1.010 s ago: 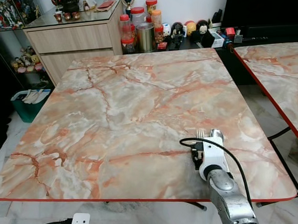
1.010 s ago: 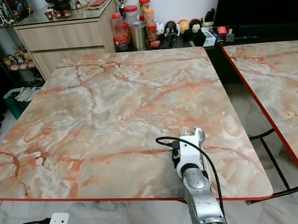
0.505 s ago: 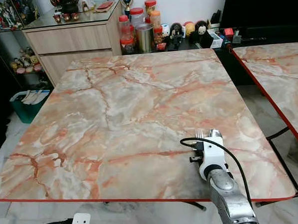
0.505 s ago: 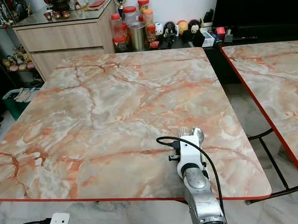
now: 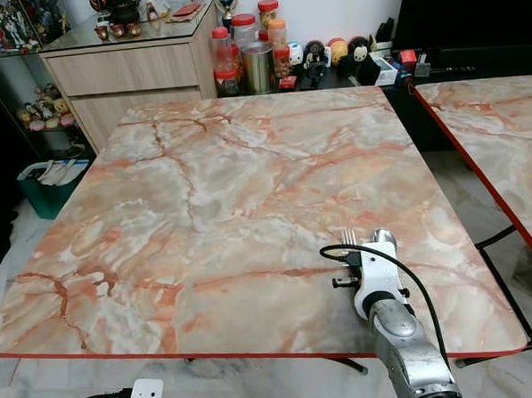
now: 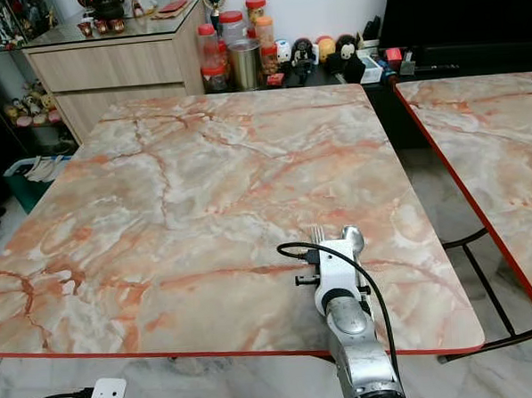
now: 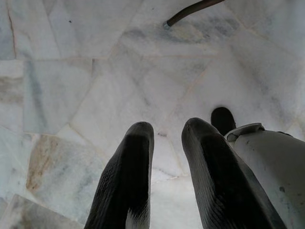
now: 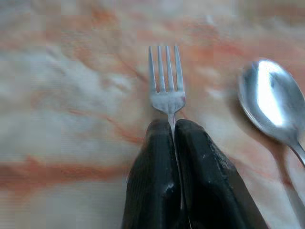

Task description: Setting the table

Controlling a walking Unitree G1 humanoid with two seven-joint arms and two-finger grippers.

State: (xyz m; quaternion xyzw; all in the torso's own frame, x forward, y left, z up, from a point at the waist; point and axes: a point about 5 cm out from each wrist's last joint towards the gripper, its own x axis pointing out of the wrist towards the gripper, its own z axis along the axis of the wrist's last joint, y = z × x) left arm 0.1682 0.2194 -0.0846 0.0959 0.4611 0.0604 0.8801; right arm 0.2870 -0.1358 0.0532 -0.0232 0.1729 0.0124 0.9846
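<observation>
A pink-veined marble table [image 5: 203,193] with a red edge stands on pale marble floor [image 7: 71,81], a wooden cabinet [image 5: 126,77] and jars [image 5: 244,44] behind it. The left gripper [image 7: 167,138] hangs over the floor tiles, fingers slightly parted, holding nothing. Most of the tabletop lies bare. The right gripper [image 8: 174,129] reaches forward from the near edge, low over the table's near right part, its fingers clamped on the handle of a fork [image 8: 166,81] whose tines point away. A spoon [image 8: 271,100] lies just beside the fork, apart from it. A second table [image 5: 503,133] stands to the right across a gap.
</observation>
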